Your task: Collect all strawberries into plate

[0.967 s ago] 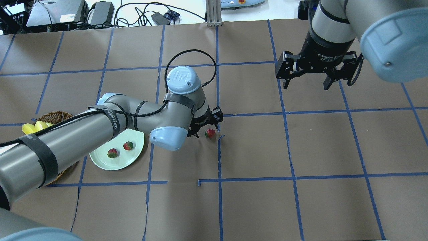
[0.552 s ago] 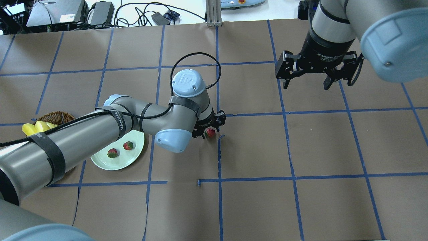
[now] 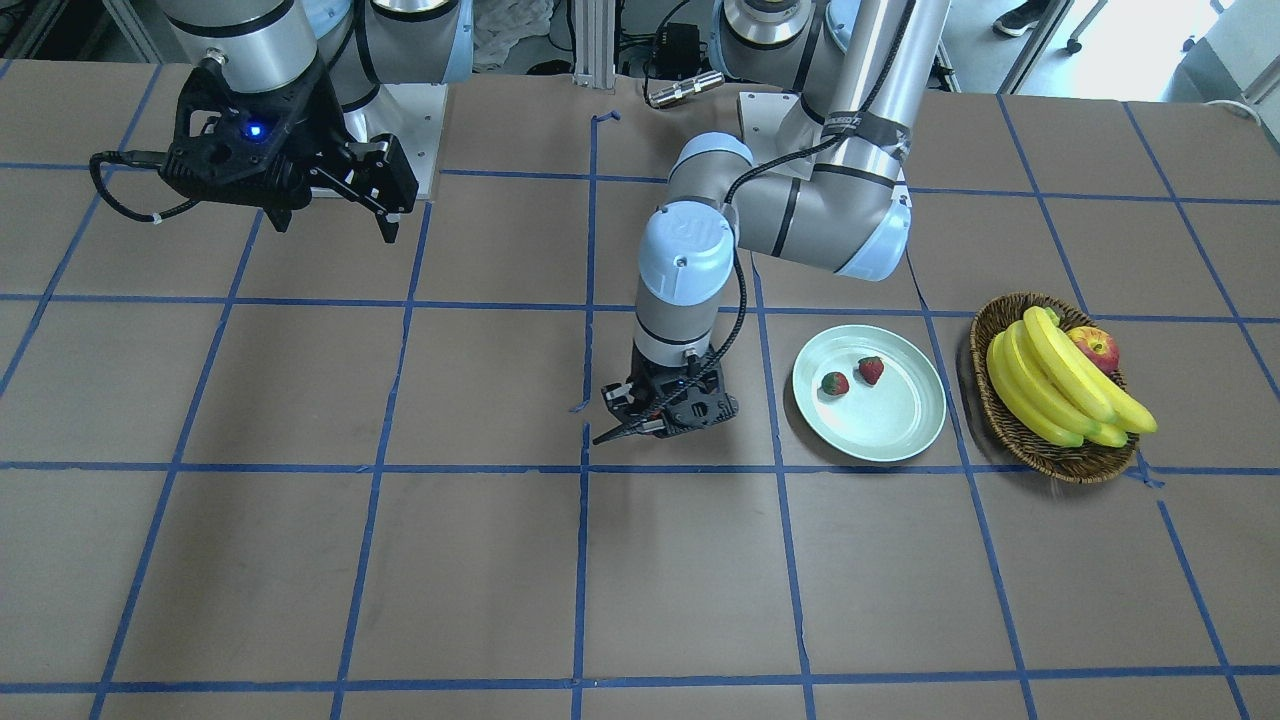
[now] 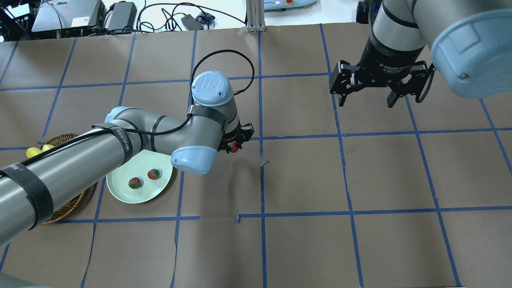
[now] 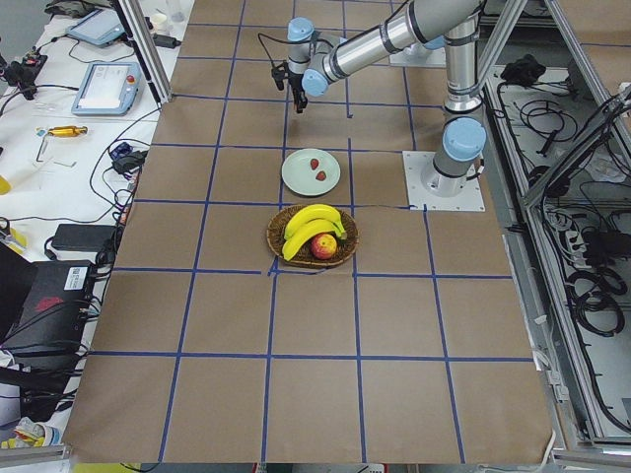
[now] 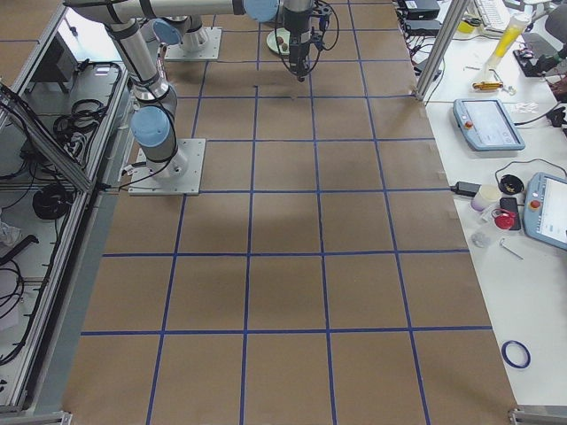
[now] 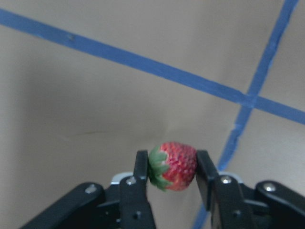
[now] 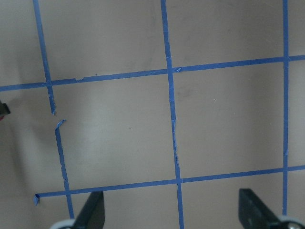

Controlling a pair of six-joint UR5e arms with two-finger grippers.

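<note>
My left gripper (image 7: 172,167) is shut on a red strawberry (image 7: 173,165) with a green cap and holds it off the table. In the overhead view the gripper (image 4: 234,146) and this strawberry (image 4: 233,147) are right of the mint-green plate (image 4: 120,192). Two more strawberries (image 4: 153,174) (image 4: 134,183) lie on the plate; they also show in the front view (image 3: 870,369) (image 3: 834,383). My right gripper (image 4: 365,98) is open and empty, high over the far right of the table.
A brown wicker basket (image 3: 1062,462) with bananas (image 3: 1050,380) and an apple (image 3: 1096,348) stands beside the plate, on the side away from my left gripper. My left arm (image 4: 100,156) hangs over the basket and the plate's far edge. Cables and devices lie beyond the far edge.
My left gripper came down around the strawberry on the table, shut on it, lifted it and moved it left toward the plate. The right arm has not moved.
</note>
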